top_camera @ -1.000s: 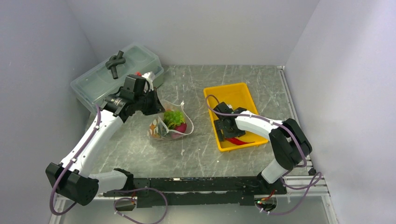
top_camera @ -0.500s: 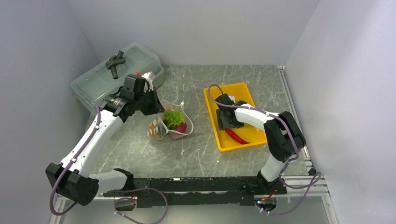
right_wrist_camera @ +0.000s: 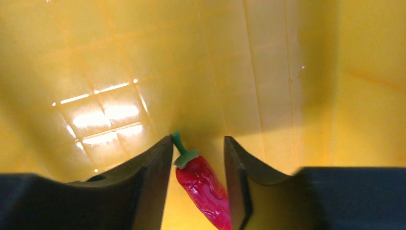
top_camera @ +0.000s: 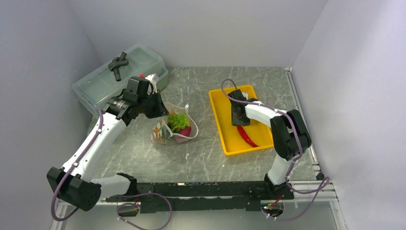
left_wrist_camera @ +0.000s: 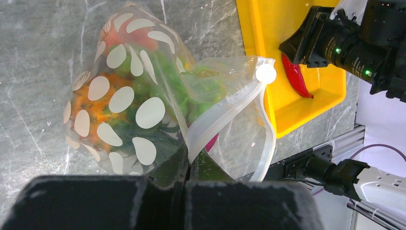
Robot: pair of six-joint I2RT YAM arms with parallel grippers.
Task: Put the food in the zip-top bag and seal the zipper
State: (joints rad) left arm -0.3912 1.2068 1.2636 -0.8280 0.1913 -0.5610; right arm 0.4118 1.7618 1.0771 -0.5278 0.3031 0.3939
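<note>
Progress, top view: zip-top bag (top_camera: 174,127) lies on the table (top_camera: 206,153) left of centre, with food (top_camera: 179,122) already inside. One red chili (top_camera: 247,135) is left in the yellow tray (top_camera: 222,100). By my reading, loading is nearly done and sealing is not yet begun.
Chili axis, top view: long axis runs diagonally, with the stem toward the tray's far end under the right gripper (top_camera: 238,120) and the tip toward the near right corner.
Left wrist view, grip: left gripper (left_wrist_camera: 184,165) is pinched shut on the bag's rim, holding the mouth up.
Left wrist view, mouth: zipper (left_wrist_camera: 225,112) gapes open, turned toward the tray. Orange pineapple (left_wrist_camera: 91,103) and green grapes (left_wrist_camera: 167,72) show through the dotted film.
Right wrist view, jaws: partly apart, one on either side of the chili's green stem end; no clamp shows and nothing is lifted.
Right wrist view, chili: stem points ahead past the fingertips, and the body runs back between the fingers on the tray floor.
Remaining: grip the chili, carry it over, drop it in, run the zipper closed.
</note>
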